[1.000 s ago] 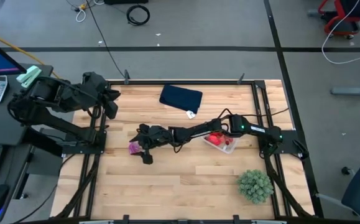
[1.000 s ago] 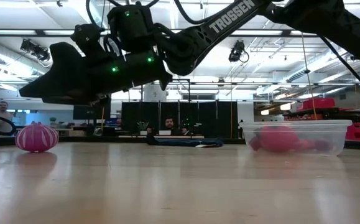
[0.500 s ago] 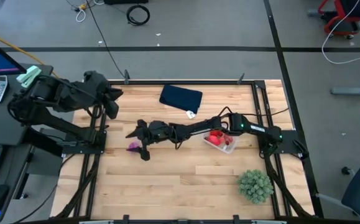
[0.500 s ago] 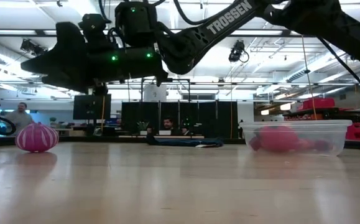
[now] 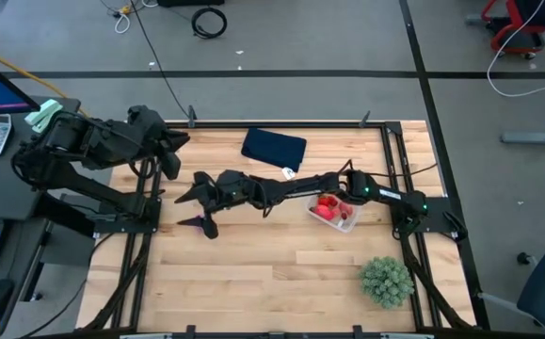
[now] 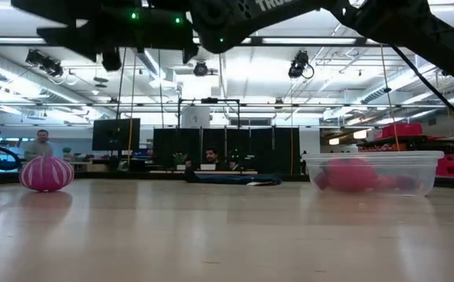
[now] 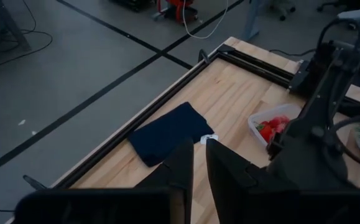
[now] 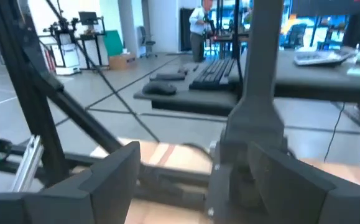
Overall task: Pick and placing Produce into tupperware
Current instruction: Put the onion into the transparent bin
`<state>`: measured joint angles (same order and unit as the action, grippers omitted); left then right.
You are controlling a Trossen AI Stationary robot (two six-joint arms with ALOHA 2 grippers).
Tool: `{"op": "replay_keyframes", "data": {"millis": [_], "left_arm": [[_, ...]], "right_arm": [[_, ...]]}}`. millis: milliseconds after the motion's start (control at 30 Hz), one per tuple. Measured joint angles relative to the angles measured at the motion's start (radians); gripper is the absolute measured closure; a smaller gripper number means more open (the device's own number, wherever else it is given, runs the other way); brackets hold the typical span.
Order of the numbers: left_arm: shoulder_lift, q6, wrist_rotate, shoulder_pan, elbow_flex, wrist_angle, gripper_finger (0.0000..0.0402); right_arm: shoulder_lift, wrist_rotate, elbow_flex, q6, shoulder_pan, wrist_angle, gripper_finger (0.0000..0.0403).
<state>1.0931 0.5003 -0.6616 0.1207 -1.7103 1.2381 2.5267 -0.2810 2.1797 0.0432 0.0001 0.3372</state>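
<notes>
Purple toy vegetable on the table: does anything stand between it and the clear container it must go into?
Nothing visible does. In the low view the purple toy vegetable and the clear container stand apart with only bare tabletop between them; the right hand is raised above the table.

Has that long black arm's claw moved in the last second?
Yes. The right gripper has shifted farther from the tupperware and risen above the purple produce.

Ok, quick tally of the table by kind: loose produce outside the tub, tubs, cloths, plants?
Loose produce: 1
Tupperware: 1
Navy cloth: 1
Green plant: 1
Total: 4
</notes>
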Motion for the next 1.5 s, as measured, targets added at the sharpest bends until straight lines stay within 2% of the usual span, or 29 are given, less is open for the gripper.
{"op": "replay_keyframes", "data": {"millis": [233,400,633,767,1033,1200,1367,1500], "left_arm": [[0.000,0.000,0.000,0.000,0.000,0.002,0.0350],[0.000,-0.019,0.000,0.000,0.000,0.004,0.0351],[0.000,-0.023,0.000,0.000,0.000,0.008,0.0351],[0.000,-0.025,0.000,0.000,0.000,0.009,0.0347],[0.000,-0.026,0.000,0.000,0.000,0.011,0.0351],[0.000,-0.026,0.001,0.000,0.000,0.029,0.0345],[0.000,-0.022,0.001,0.000,0.000,0.040,0.0347],[0.000,-0.023,0.003,0.000,0.000,0.039,0.0351]], "right_arm": [[0.008,-0.010,0.021,-0.005,-0.001,-0.135,0.0096],[0.067,0.047,0.020,-0.051,0.027,-0.087,0.0095],[0.139,0.058,0.020,-0.040,0.037,0.060,0.0096],[0.161,0.114,0.021,-0.061,0.042,0.071,0.0096],[0.229,0.118,0.019,-0.047,0.044,0.052,0.0095],[0.229,0.171,0.019,-0.103,0.042,0.058,0.0095],[0.229,0.158,0.019,-0.022,0.016,-0.043,0.0095],[0.230,0.159,0.018,-0.020,0.007,-0.101,0.0096]]}}
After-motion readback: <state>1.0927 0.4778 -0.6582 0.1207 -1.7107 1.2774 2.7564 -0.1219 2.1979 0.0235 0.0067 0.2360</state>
